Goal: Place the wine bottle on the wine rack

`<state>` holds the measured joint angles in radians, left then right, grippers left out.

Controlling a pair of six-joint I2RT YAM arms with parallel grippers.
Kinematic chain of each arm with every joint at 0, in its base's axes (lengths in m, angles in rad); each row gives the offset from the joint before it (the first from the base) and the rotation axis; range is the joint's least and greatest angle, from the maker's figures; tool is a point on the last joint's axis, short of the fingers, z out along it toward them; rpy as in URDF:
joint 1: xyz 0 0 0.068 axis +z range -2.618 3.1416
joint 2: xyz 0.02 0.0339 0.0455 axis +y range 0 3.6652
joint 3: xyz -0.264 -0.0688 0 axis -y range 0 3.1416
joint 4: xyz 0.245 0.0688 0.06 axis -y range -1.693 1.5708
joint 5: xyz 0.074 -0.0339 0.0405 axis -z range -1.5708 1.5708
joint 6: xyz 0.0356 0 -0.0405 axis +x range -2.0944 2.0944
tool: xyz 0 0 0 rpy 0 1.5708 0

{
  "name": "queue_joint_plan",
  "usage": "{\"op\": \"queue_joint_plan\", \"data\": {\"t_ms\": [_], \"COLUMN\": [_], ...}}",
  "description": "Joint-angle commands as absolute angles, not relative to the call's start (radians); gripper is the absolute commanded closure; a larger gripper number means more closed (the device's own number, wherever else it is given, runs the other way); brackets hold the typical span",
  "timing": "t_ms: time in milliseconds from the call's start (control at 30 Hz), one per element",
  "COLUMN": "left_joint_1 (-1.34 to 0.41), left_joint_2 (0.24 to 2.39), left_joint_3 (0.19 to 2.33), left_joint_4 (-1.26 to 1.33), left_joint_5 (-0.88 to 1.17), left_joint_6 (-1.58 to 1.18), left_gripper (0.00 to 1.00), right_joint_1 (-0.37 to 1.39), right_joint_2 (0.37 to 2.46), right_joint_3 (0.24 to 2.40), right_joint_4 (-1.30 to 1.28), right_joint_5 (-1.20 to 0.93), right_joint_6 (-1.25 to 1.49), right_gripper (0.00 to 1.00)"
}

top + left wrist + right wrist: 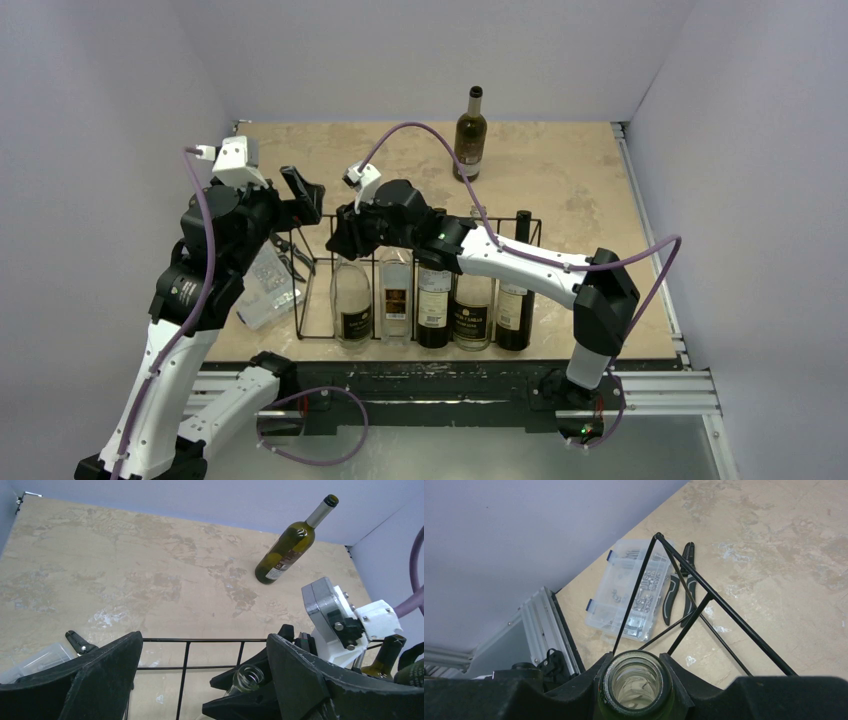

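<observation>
Left gripper (303, 196): jaws spread wide, nothing in them; it hangs above the left end of the rack (707, 598), close to the other wrist.
Risk, left gripper: the two wrists could knock together if either swings sideways.
Box (268, 285): lies on the table just left of the rack. It could be pushed if the rack slides.
Pliers (669, 599): lie between the box and the rack.
Right gripper (343, 238): clenched on the neck of the held bottle (352, 305).
Held bottle: upright inside the rack, towards its left end.
Risk, held bottle: letting go before the base is seated could drop or tip it. Pulling away at an angle could drag the neck against the top wire or the neighbour bottle (395, 295).
Back bottle (470, 135): stands alone at the far edge, well apart from the rack and outside it.
The held bottle's base is in view and seems to rest on the rack floor. Hidden: the right arm covers most bottle necks. The slot dividers are thin but visible.
</observation>
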<state>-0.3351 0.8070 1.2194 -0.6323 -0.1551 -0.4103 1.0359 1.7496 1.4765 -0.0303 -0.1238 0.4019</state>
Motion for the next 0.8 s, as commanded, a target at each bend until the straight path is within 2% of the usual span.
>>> {"op": "queue_joint_plan", "data": {"t_ms": [0, 333, 767], "left_joint_1": [-0.337, -0.337, -0.337], "left_joint_2": [0.782, 0.757, 0.747], "left_joint_3": [1.225, 1.212, 1.209], "left_joint_4": [-0.586, -0.59, -0.595], "left_joint_5": [-0.162, -0.205, -0.223], "left_joint_6": [-0.423, -0.422, -0.424], "left_gripper": [0.05, 0.06, 0.07], "right_joint_1": [1.039, 1.038, 1.039], "right_joint_2": [1.764, 1.794, 1.828], "right_joint_3": [1.517, 1.546, 1.573], "right_joint_4": [0.049, 0.025, -0.029], "right_joint_5": [-0.133, -0.087, -0.003], "right_joint_6": [0.428, 0.454, 0.496], "right_gripper": [1.0, 1.0, 0.74]}}
